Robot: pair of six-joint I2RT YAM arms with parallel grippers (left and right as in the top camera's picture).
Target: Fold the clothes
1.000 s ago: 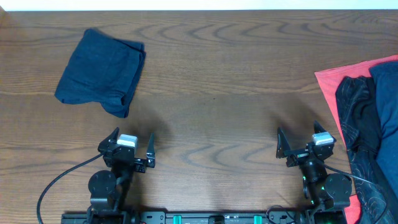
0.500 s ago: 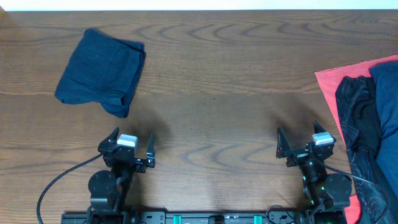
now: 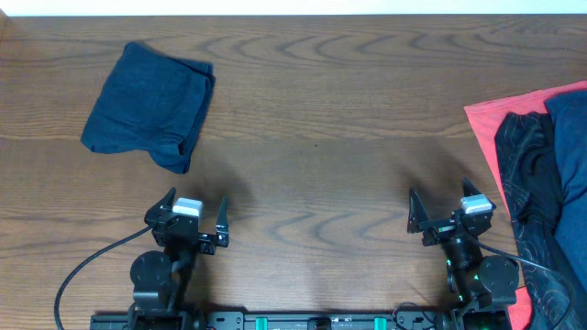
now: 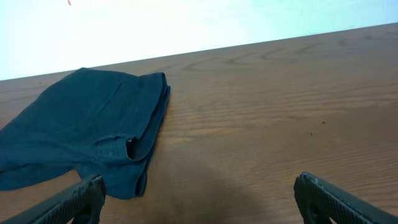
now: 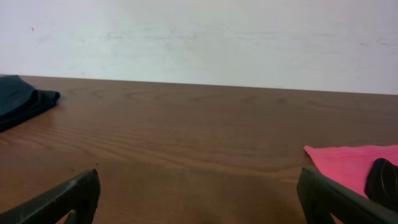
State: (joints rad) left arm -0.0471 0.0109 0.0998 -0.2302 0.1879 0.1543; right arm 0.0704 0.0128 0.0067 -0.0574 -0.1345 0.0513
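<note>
Folded navy shorts [image 3: 149,108] lie as a squarish bundle at the far left of the table, also seen as the navy bundle [image 4: 87,134] ahead and left in the left wrist view and its edge [image 5: 22,99] at the left of the right wrist view. At the right edge a heap of clothes [image 3: 550,174] rests in a pile, with a blue piece on top. My left gripper [image 3: 193,215] stands open near the front edge, empty, well short of the folded shorts. My right gripper [image 3: 447,213] is open too, empty, just left of the heap.
A red-pink cloth [image 3: 491,119] lies under the heap at the right, its corner [image 5: 348,165] showing in the right wrist view. A dark patterned garment [image 3: 527,156] sits in the heap. The brown wooden table [image 3: 321,137] runs between the two arms.
</note>
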